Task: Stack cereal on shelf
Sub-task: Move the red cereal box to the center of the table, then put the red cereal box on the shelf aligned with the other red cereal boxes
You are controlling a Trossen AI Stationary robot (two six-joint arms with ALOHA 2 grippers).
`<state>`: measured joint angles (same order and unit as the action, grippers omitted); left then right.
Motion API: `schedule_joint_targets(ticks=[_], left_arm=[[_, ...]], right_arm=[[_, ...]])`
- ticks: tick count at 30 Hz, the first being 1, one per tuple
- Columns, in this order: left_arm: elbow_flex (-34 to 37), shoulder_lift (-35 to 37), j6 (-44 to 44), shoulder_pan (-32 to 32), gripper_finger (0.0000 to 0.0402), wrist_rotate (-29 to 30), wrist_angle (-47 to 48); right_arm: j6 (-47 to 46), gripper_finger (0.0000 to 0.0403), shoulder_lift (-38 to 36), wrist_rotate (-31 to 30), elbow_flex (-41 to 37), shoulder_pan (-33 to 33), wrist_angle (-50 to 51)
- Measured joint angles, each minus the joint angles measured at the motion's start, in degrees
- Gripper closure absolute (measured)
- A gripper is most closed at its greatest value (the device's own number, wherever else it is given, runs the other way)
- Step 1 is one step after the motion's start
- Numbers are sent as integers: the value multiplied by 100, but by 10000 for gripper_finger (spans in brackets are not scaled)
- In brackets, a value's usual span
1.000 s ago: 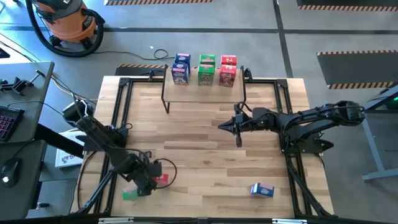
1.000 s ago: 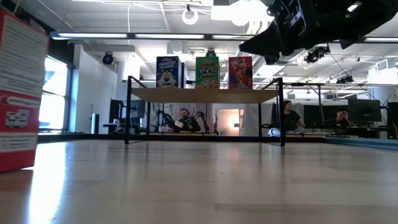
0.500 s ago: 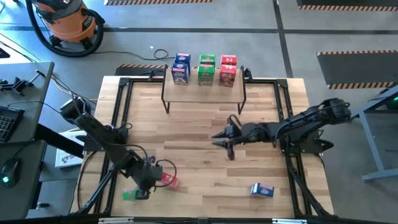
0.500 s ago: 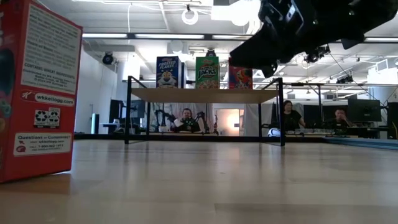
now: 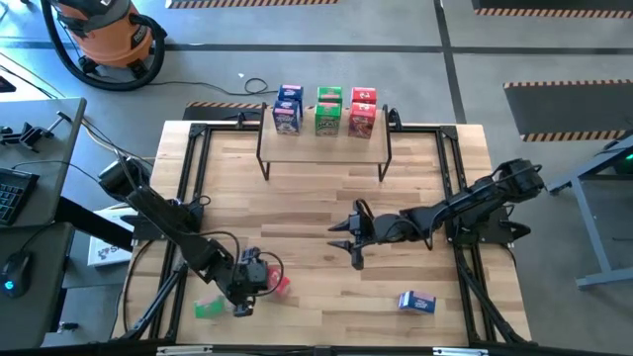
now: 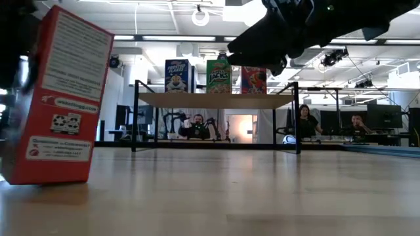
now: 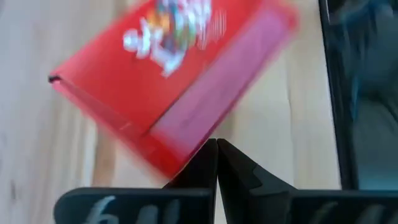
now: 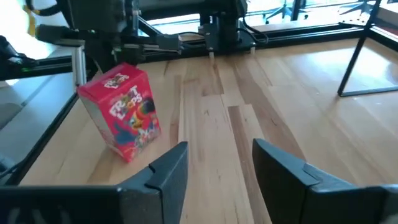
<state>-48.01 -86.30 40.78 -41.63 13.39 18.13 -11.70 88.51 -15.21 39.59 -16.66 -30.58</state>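
The shelf [image 5: 324, 144] stands at the far edge of the tabletop [image 5: 297, 203], and six cereal boxes stand upright in two rows on its board: two blue, two green and two red. In the low view the front three show side by side above the board, blue [image 6: 177, 75], green [image 6: 218, 76] and red [image 6: 254, 80], the red one partly hidden behind a dark arm.

The left gripper [image 5: 247, 295] is low at the near left of the tabletop with its fingers [image 7: 205, 165] pressed together, tips just beside a tilted red cereal box [image 5: 278, 285]; whether they touch its edge is hard to tell in the blurred wrist view. That box [image 6: 58, 105] leans to one side in the low view, and it [image 8: 121, 112] stands on the wood in the right wrist view. A green box [image 5: 207, 310] lies flat at the near left edge, close to the left gripper.

The right gripper [image 5: 344, 235] hangs over the middle of the tabletop, its fingers [image 8: 166, 171] apart and holding nothing, facing the tilted red box. A third blue box [image 5: 416, 302] lies near the front right, well apart from both grippers.
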Motion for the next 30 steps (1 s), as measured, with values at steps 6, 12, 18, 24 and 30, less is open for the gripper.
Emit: schedule_joint_targets(ticks=[6, 12, 18, 24, 30], left_arm=[[-4, -309, -216, -2, 401, 746, -723], [0, -775, -522, -2, 401, 1349, -1417], [0, -1003, -1269, 33, 401, 1804, -1998], [-2, -1016, -1631, -49, 401, 2350, -2131], [-4, -928, -1739, -425, 401, 2752, -2113]], right_arm=[[-320, 235, 0, -790, 0, -363, -12], [-895, 204, 153, -1428, 106, -736, 10], [-1530, 139, 762, -1609, 1148, -895, 904], [-1436, 118, 1550, -1475, 2516, -1006, 1925], [-1168, 118, 2381, -1481, 3451, -1095, 2085]])
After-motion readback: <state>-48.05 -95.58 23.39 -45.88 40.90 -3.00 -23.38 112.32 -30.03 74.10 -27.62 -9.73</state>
